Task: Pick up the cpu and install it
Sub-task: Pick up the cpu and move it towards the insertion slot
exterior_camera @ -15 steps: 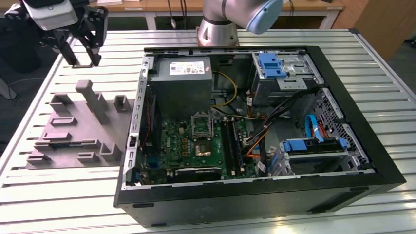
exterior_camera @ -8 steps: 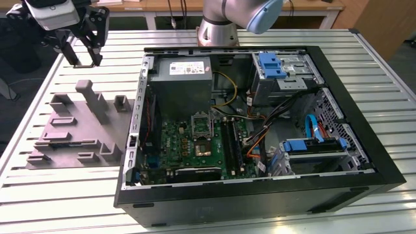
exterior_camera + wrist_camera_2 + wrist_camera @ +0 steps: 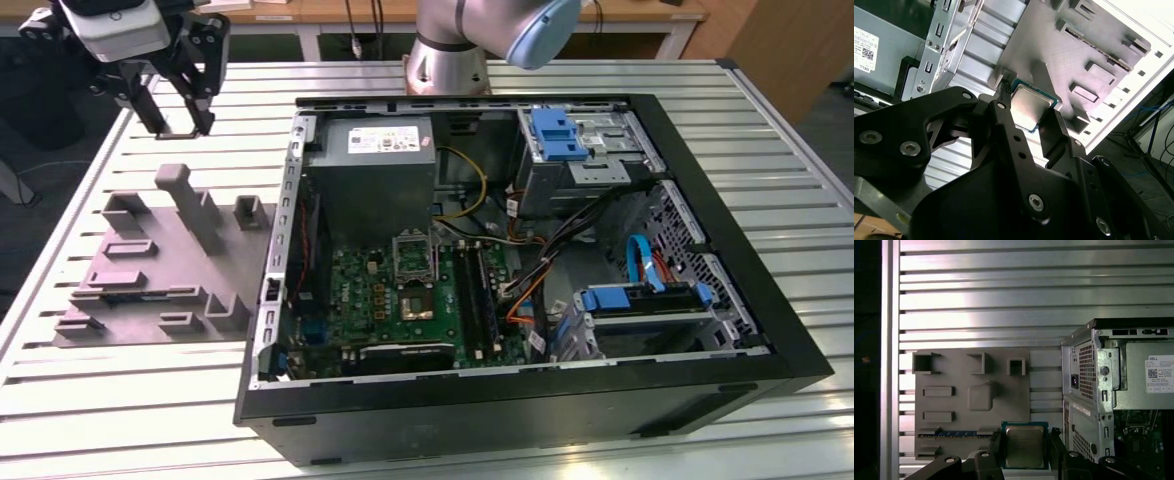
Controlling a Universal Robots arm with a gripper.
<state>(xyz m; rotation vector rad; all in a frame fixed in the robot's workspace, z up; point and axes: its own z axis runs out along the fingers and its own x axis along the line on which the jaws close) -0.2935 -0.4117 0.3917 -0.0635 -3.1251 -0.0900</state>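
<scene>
cpu [image 3: 1024, 442] clamped in gripper [image 3: 1025, 449]; fingers [image 3: 1056, 446] hide its side edges.

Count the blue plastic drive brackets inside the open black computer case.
2. One blue plastic bracket sits on the grey metal drive bay farthest up the exterior view; the other blue bracket on the drive cage at that view's right. More may be hidden.

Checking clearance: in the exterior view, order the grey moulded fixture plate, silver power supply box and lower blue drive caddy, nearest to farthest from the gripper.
From the gripper:
1. Grey moulded fixture plate, exterior view's left.
2. Silver power supply box, inside the case.
3. Lower blue drive caddy, exterior view's right.
</scene>
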